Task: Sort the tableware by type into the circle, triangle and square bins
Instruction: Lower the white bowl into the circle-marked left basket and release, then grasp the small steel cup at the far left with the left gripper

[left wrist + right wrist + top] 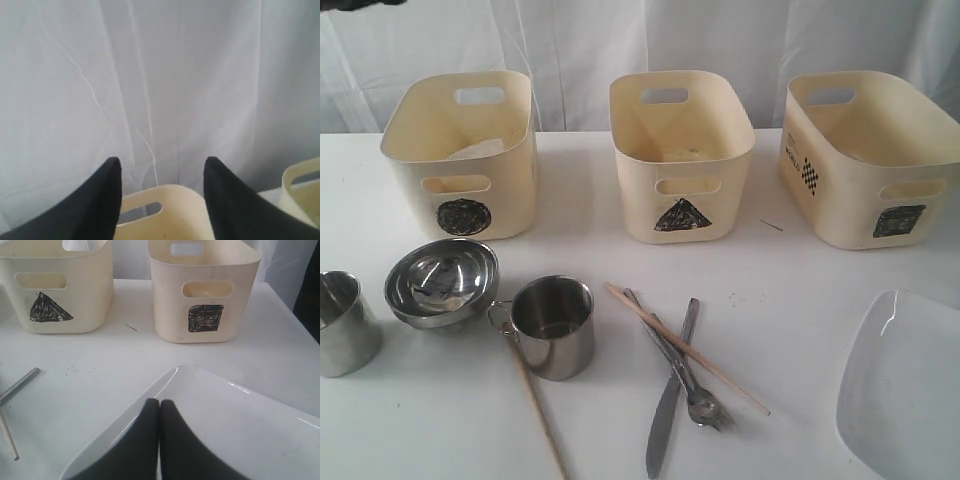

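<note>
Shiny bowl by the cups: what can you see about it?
The steel bowl is round, shiny metal with a wide rim and blurry reflections inside. It stands upright and empty on the white table, just in front of the circle bin. One steel cup sits apart beside it. On the other side, the handle of the handled cup reaches its rim; touching or not, I cannot tell.

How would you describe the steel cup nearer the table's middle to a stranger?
Find the leftmost cream plastic bin, marked with a black circle. In front of it sits a steel bowl; the steel cup stands just right of that bowl. Unlike the other steel cup, left of the bowl, it has a wooden chopstick by its handle.
</note>
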You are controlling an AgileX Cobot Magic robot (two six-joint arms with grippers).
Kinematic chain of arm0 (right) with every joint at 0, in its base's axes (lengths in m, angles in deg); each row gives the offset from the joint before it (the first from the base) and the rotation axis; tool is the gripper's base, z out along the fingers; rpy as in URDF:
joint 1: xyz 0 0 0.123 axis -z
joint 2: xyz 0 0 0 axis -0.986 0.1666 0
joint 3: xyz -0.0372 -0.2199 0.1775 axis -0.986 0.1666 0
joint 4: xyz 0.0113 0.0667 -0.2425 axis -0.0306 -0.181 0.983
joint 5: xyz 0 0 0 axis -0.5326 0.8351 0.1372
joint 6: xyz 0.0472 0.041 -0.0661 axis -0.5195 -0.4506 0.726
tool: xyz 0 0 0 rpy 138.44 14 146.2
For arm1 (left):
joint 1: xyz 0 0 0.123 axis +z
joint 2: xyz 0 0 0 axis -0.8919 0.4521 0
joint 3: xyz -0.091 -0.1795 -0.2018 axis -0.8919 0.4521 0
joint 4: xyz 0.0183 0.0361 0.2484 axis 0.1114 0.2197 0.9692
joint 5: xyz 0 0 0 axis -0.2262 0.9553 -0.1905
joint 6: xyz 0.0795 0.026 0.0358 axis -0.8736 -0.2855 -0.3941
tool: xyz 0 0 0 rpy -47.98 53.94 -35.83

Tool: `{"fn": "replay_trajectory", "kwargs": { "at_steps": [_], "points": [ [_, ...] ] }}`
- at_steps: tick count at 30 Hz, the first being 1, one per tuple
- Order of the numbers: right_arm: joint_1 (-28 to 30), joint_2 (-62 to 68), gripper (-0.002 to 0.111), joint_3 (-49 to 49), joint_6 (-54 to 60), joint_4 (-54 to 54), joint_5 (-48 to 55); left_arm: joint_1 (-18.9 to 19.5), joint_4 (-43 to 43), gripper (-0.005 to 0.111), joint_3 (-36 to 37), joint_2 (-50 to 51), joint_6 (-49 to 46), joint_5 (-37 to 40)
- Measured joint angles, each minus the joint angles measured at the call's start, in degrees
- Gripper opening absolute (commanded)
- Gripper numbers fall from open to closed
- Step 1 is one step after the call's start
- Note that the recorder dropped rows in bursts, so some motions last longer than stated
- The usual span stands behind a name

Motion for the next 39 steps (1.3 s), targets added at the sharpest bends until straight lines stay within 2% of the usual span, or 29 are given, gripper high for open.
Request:
{"fn": "replay_trajectory", "kwargs": {
  "at_steps": [3,4,7,9,10,11,13,18,19,20,21,22,23,24,25,27,28,30,32,33,35,37,39],
  "points": [
    [0.0,0.0,0.0,0.0,0.0,0.0,0.0,0.0,25.42,0.055,0.0,-7.05,22.33,2.71],
    [0.0,0.0,0.0,0.0,0.0,0.0,0.0,0.0,30.43,0.055,0.0,-8.98,27.71,1.93],
    [0.0,0.0,0.0,0.0,0.0,0.0,0.0,1.77,36.46,0.051,1.44,-13.68,37.76,-9.54],
    [0.0,0.0,0.0,0.0,-0.11,0.0,0.0,3.57,37.33,0.033,4.11,-15.29,39.48,-16.78],
    [0.0,0.0,0.0,0.0,-0.11,0.0,0.0,3.92,37.47,0.025,5.06,-15.57,39.46,-17.13],
    [0.0,0.0,0.0,0.0,-0.11,0.0,0.0,4.52,37.71,0.015,6.39,-15.71,39.46,-15.64],
    [0.0,0.0,0.0,0.0,-0.11,0.0,0.0,5.54,38.06,0.0,9.17,-15.84,39.06,-7.87],
    [0.0,0.0,0.0,0.0,-0.11,0.0,0.0,8.4,38.37,0.0,16.07,-16.18,38.09,26.39],
    [0.0,0.0,0.0,0.0,-0.11,0.0,0.0,9.41,33.2,0.0,17.66,-18.01,34.47,36.3],
    [0.0,0.0,0.0,0.0,-0.11,0.0,0.0,9.86,28.68,0.0,18.4,-19.64,30.11,39.68],
    [0.0,0.0,0.0,0.0,-0.11,0.0,0.0,10.14,17.79,0.0,19.35,-23.16,17.16,43.7],
    [0.0,0.0,0.0,0.0,-0.11,0.0,0.0,10.14,10.6,0.0,19.95,-25.2,7.28,45.26],
    [0.0,0.0,0.0,0.0,-0.11,0.0,0.0,10.14,-3.76,0.0,21.03,-28.38,-16.16,48.21],
    [0.0,0.0,0.0,0.0,-0.11,0.0,0.0,10.14,-11.93,0.0,21.74,-30.03,-29.04,50.54],
    [0.0,0.0,0.0,0.0,-0.11,0.0,0.0,10.14,-27.15,0.0,23.58,-31.7,-52.26,56.72],
    [0.0,0.0,0.0,0.0,-0.11,0.0,0.0,10.14,-43.61,0.0,26.74,-33.06,-77.55,62.11],
    [0.0,0.0,0.0,0.0,-0.11,0.0,0.0,10.14,-52.08,0.0,28.34,-33.65,-84.9,61.95],
    [0.0,0.0,0.0,0.0,-0.11,0.0,0.0,10.14,-63.47,0.0,30.33,-33.71,-86.55,58.47],
    [0.0,0.0,0.0,0.0,-0.11,0.0,0.0,10.14,-67.5,0.008,31.64,-33.48,-84.68,55.5],
    [0.0,0.0,0.0,0.0,-0.11,0.0,0.0,10.14,-67.75,0.02,31.95,-33.09,-83.86,54.71],
    [0.0,0.0,0.0,0.0,-0.11,0.0,0.0,10.14,-67.61,0.038,33.15,-31.27,-81.89,53.84],
    [0.0,0.0,0.0,0.0,-0.11,0.0,0.0,10.14,-67.05,0.051,34.2,-29.54,-80.23,53.42],
    [0.0,0.0,0.0,0.0,-0.11,0.0,0.0,10.14,-66.38,0.057,35.23,-27.13,-78.04,52.66]
  ]
}}
